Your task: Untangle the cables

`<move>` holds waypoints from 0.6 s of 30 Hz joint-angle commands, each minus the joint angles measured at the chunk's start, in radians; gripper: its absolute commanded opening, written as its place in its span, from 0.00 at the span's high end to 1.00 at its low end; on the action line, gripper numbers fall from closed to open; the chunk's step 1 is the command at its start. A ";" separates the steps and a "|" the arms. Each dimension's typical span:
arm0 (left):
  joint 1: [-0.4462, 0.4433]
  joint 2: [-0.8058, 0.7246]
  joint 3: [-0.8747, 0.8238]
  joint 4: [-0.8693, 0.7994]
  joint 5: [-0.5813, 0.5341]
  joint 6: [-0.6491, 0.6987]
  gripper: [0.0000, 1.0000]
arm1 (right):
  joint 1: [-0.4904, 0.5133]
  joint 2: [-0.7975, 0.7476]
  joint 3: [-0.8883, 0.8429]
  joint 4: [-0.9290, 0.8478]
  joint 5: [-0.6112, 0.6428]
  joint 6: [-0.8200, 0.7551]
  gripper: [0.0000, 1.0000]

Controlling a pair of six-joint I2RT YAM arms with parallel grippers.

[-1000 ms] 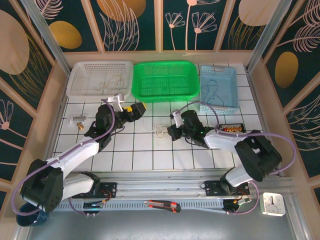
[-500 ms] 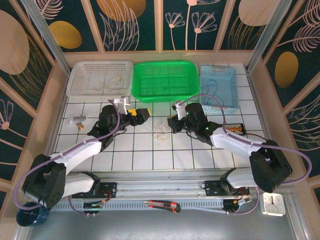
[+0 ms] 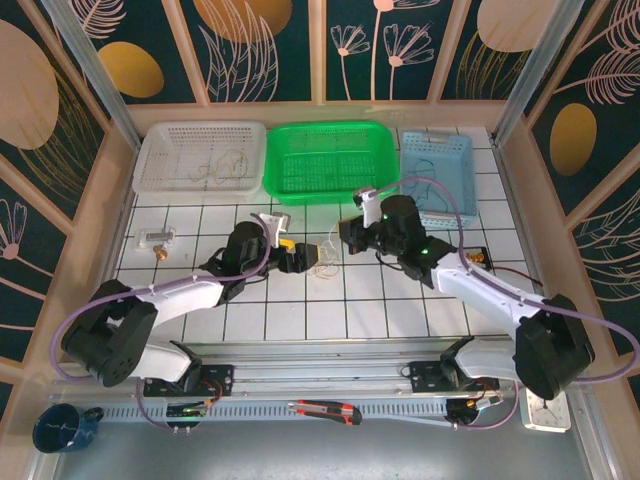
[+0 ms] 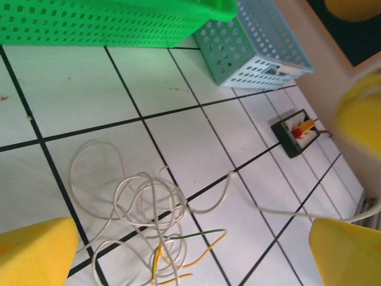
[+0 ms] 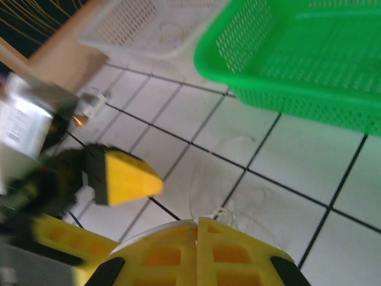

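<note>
L arm low over tiled desk (image 3: 250,320); L fingers (image 3: 303,257) spread wide, nothing held (yellow pads (image 4: 36,250) sit at both edges of the wrist view). Just right of them the cables (image 3: 322,265): loose clump of white loops w/ yellow and green ends, flat on desk, in front of green basket (image 3: 325,160). R fingers (image 5: 196,232) clenched tight, tips beside a white strand; can't tell if it's pinched.

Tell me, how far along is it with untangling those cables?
Done: some cables lie in the white basket and blue basket. In hand: the right gripper is shut, seemingly on a strand of the clump; the left gripper stands open beside it. Left: that clump is looped together.
</note>
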 commanded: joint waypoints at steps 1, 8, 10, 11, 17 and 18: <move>-0.012 0.034 0.007 0.028 -0.035 0.058 0.01 | -0.007 -0.039 0.057 0.009 -0.038 0.047 1.00; -0.017 0.085 0.052 0.037 -0.042 0.080 0.01 | -0.007 -0.055 0.093 0.024 -0.069 0.090 1.00; -0.020 0.101 0.071 0.035 -0.040 0.086 0.01 | -0.006 -0.058 0.098 0.032 -0.072 0.103 1.00; -0.022 0.109 0.083 0.035 -0.040 0.089 0.01 | -0.007 -0.061 0.098 0.038 -0.073 0.109 1.00; -0.041 0.180 0.141 0.048 -0.046 0.099 0.01 | -0.003 -0.070 0.111 0.071 -0.095 0.158 1.00; -0.046 0.194 0.147 0.051 -0.052 0.101 0.02 | -0.003 -0.075 0.116 0.075 -0.095 0.167 1.00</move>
